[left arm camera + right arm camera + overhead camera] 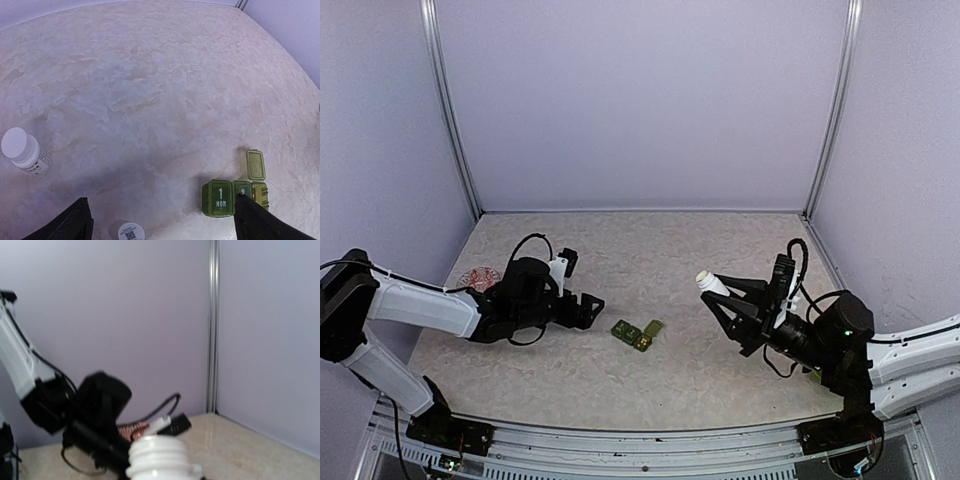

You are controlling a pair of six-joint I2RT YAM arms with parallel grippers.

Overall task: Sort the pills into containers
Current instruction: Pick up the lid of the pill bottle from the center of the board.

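The white pill bottle [712, 283], uncapped with a ribbed threaded neck, was pinched in the right gripper [728, 296], to the right of the green pill organizer [638, 333]. Its long axis slanted, with the mouth toward the far left. The left gripper [588, 306] was spread.

Setting: a robotics lab test cell. Plain lavender wall panels [640, 100] are enclosing the space on three sides, with slim aluminium posts [450, 110] standing in the two far corners. A pale marble-patterned worktop [650, 235] is filling the base of the enclosure. An aluminium rail [640, 445] is running along its near edge, and two robot arms, the left arm [420, 305] and the right arm [910, 355], are sitting bolted there, black cables [528, 243] looping off them.
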